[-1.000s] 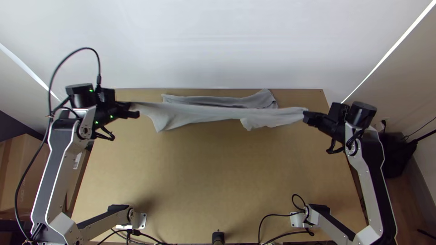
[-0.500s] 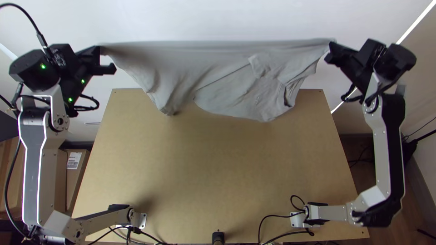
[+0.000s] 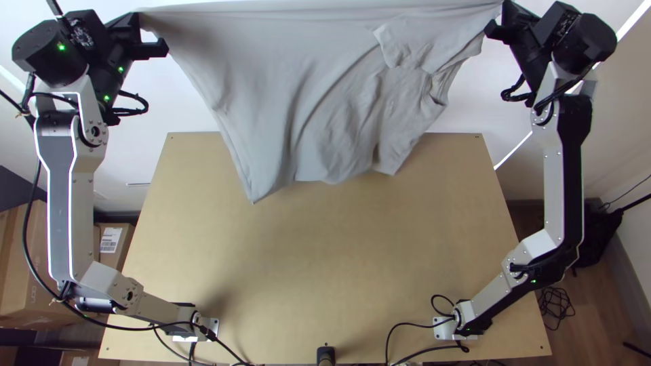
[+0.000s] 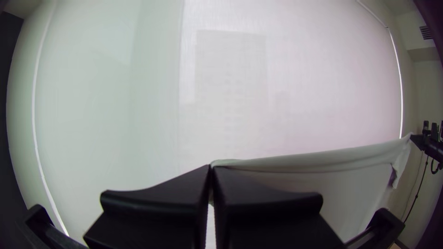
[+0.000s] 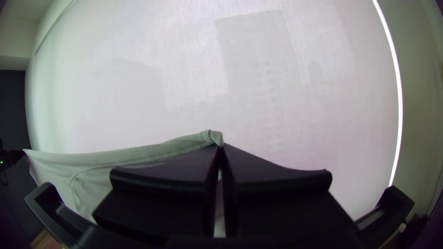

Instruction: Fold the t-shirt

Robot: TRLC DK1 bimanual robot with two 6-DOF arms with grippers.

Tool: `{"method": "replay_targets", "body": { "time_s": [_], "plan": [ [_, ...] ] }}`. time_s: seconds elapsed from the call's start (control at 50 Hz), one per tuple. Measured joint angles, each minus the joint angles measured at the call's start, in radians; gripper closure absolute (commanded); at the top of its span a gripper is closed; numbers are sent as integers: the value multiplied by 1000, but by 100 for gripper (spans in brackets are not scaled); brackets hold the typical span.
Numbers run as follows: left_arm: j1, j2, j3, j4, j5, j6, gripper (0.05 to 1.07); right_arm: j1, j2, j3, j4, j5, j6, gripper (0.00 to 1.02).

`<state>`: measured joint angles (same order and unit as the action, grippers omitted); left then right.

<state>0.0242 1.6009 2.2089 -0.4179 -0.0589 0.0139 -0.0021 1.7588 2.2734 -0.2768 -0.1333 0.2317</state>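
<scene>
"Where are we having the t-shirt [image 3: 305,95]?"

"We are hanging it between our two arms, beyond the middle of the bench [image 3: 325,257] and up around its far edge [image 3: 196,133]. Its upper edge is running left to right, almost straight, from one tool to the other."

"And how are we gripping it?"

"We are clenching one upper end in the left tool [image 4: 211,170] and the other in the right tool [image 5: 221,150], fingers pressed together on both. Neither arm is sitting nearer the cloth; each is minding its own end."

"Are we getting it flat?"

"Not wholly. We are stretching the top taut, but the body is drooping in soft folds. The lower left corner [image 3: 253,195] is dangling in a point, and a flap [image 3: 407,41], perhaps a sleeve, is lying over the cloth towards the right. We cannot tell whether the bottom is touching the wood."

"So which way are we needing to go?"

"Down and nearer, we are judging, since the open wood is lying on the near side of the cloth. We are wanting that taut edge square to the move, both ends travelling together; if one is lagging, we are risking a skewed shirt and a crumpled hem. We are reckoning this as spreading out, early in the folding."
</scene>
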Motion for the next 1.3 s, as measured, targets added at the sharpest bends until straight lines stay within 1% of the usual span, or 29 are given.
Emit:
{"method": "replay_targets", "body": {
  "time_s": [0.08,0.22,0.46,0.64,0.8,0.98,1.1,1.18,1.3],
  "plan": [
    [0,-25,-1,1,-10,-15,105,2,-60,-48,-1,6,20,100],
    [0,-134,-32,-2,-26,-49,105,2,-273,-203,0,6,55,100],
    [0,-439,-126,14,-52,-105,105,5,-745,-488,43,6,104,100],
    [0,-637,-210,19,-59,-138,105,42,-964,-586,31,7,116,100],
    [0,-740,-303,13,-57,-159,105,55,-998,-596,7,7,116,100],
    [0,-790,-518,-9,-54,-193,105,69,-993,-684,-24,13,116,100],
    [0,-818,-745,-11,-44,-205,105,92,-994,-866,-13,18,116,100],
    [0,-834,-925,-8,-15,-206,105,109,-993,-1040,8,26,117,100],
    [5,-836,-1173,46,35,-206,105,136,-985,-1328,70,39,123,100]
  ]
}}
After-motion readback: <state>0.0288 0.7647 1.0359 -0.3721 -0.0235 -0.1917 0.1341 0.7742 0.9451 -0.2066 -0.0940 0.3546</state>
